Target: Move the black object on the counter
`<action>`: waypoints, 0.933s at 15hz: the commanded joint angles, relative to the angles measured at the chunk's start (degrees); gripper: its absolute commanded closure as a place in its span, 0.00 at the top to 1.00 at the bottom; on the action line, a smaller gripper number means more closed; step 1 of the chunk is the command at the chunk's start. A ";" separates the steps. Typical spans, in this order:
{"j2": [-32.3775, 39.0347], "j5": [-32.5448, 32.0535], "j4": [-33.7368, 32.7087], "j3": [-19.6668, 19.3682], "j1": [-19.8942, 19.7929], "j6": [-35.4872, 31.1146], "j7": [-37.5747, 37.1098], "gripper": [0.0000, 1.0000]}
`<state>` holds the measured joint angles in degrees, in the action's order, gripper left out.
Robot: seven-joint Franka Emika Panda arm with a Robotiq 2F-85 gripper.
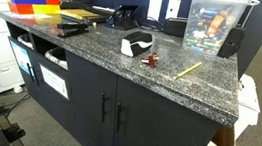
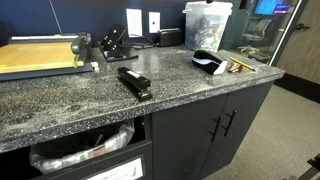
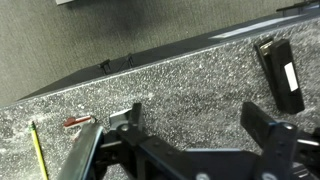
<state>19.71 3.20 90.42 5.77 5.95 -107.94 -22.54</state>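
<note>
The black object (image 1: pixel 135 44) is small and curved, with a black top and a white side. It lies on the dark speckled counter (image 1: pixel 175 86) near its middle. It also shows in an exterior view (image 2: pixel 210 61) towards the counter's far end (image 2: pixel 170 95). In the wrist view my gripper (image 3: pixel 195 113) is open and empty above bare counter (image 3: pixel 190 70). I cannot make out the black object there. The arm does not show in either exterior view.
A tiny red-brown piece (image 1: pixel 151 58) (image 3: pixel 78 121) and a yellow pencil (image 1: pixel 189 69) (image 3: pixel 38 150) lie beside the object. A black stapler (image 2: pixel 134 83) (image 3: pixel 280 72) lies farther along. A clear lidded bin (image 1: pixel 216 21), an angled black device (image 1: pixel 125 17) and red, yellow and blue toy blocks stand at the back.
</note>
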 commanded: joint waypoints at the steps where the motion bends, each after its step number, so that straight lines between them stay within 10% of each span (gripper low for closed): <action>1: 11.42 -1.82 -14.19 -3.56 0.44 3.86 -1.28 1.00; 14: 40.61 -2.84 -48.95 -9.20 -1.48 14.47 0.55 1.00</action>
<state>53.08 1.39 52.60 -3.08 4.54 -98.27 -22.50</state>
